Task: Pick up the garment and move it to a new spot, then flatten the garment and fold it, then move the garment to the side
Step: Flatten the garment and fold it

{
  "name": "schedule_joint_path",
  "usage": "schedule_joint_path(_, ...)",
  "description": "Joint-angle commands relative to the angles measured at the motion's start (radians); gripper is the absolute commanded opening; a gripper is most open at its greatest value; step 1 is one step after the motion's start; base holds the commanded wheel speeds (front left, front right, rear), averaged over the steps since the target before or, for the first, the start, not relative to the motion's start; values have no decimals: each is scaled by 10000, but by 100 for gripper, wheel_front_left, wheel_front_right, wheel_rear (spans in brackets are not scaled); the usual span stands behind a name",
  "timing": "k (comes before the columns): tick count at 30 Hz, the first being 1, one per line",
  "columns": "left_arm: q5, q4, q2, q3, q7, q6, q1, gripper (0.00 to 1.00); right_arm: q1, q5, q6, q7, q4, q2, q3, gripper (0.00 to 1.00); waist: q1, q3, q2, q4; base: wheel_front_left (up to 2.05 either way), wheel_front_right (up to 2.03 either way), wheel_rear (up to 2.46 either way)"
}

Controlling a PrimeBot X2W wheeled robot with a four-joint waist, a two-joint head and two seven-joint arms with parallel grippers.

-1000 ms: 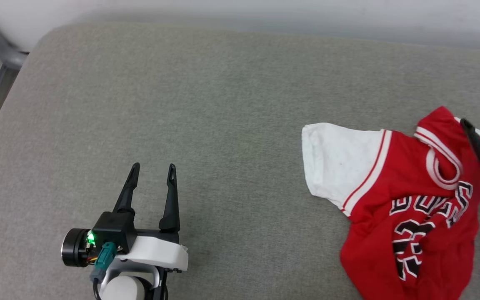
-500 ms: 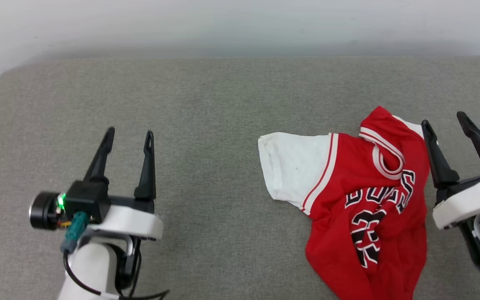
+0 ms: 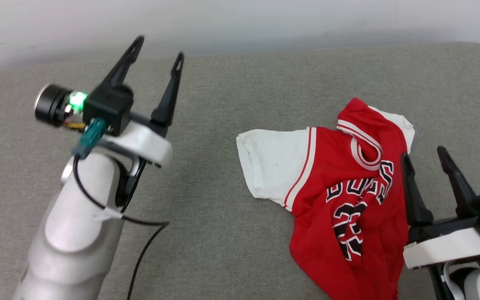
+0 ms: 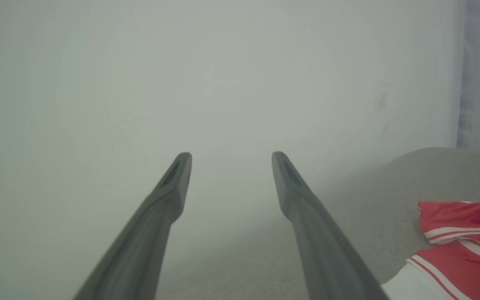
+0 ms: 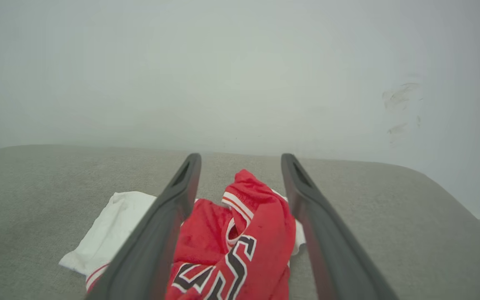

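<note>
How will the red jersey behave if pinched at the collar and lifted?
Probably floppy: the jersey lies in soft crumpled folds, so it should droop from the pinch. Likely light, being thin fabric. Pushed, it would probably bunch on the textured cushion.

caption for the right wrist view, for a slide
Open right hand framing the crumpled red jersey on a grey cushion, white wall behind.

The left gripper [image 3: 159, 46], on a raised pale forearm [image 3: 77, 216], holds its dark fingers [image 3: 171, 83] wide apart. The right gripper [image 3: 422, 152] gapes too.
</note>
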Motion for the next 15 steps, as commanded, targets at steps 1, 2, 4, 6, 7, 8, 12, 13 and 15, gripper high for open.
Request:
schedule_joint_path(1,-140,94,72,-230,87,-4,-252,100,126,-59,-10,-77,20,45,36,100,1,90,0,-114,0,0,0)
schedule_joint_path(2,-375,285,216,-651,270,-7,-581,100,155,-103,-9,-116,31,58,62,100,1,136,0,-179,0,0,0)
schedule_joint_path(4,-944,547,493,-1429,690,-2,-1209,100,230,-196,-9,-187,73,81,162,100,1,238,0,-314,0,0,0)
schedule_joint_path(6,-1584,740,744,-2277,1277,-4,-1794,100,237,-278,-10,-239,116,97,218,100,1,363,0,-439,0,0,0)
schedule_joint_path(7,-1950,834,879,-2708,1610,-5,-2112,100,203,-279,-9,-285,112,112,240,100,1,434,0,-506,0,0,0)
schedule_joint_path(8,-2313,952,1009,-3164,2005,-6,-2372,100,157,-297,-10,-305,121,123,261,100,1,498,0,-572,0,0,0)
schedule_joint_path(12,-3779,1362,1490,-4843,3735,-7,-3491,100,-97,-417,-10,-363,176,70,430,100,1,745,0,-845,0,0,0)
schedule_joint_path(13,-4081,1464,1613,-5211,4161,-4,-3841,100,-176,-428,-9,-340,212,22,510,100,1,809,0,-913,0,0,0)
schedule_joint_path(15,-4931,1662,1708,-5964,5148,3,-4249,100,-345,-441,-10,-302,278,-108,631,100,1,911,0,-1039,0,0,0)
